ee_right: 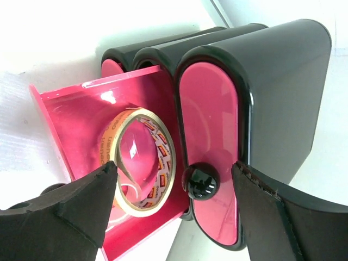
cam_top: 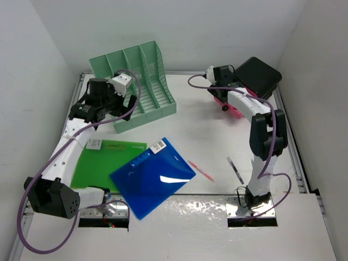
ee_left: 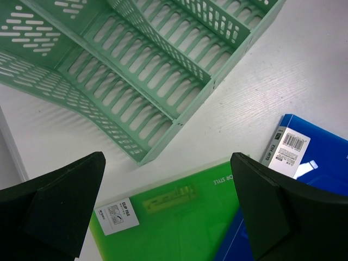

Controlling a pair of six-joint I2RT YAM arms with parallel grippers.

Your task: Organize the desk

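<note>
The white desk [cam_top: 217, 141] holds a green clip file [cam_top: 106, 163] partly under a blue file [cam_top: 152, 176]. My left gripper [cam_top: 124, 104] is open and empty above the front of the mint-green file rack [cam_top: 138, 81]. In the left wrist view the left gripper [ee_left: 167, 163] hangs over the green file's [ee_left: 174, 217] top edge, with the rack [ee_left: 136, 70] beyond. My right gripper [cam_top: 228, 95] is open and empty at the black-and-pink drawer box [cam_top: 255, 79]. In the right wrist view the right gripper [ee_right: 174, 166] has a tape roll [ee_right: 142, 163] in the open pink drawer and a closed drawer's black knob [ee_right: 200, 182] between its fingers.
A pink pen [cam_top: 201, 170] and a thin dark pen [cam_top: 235, 169] lie on the desk right of the blue file [ee_left: 304, 179]. Metal rails edge the tabletop, and white walls close in on three sides.
</note>
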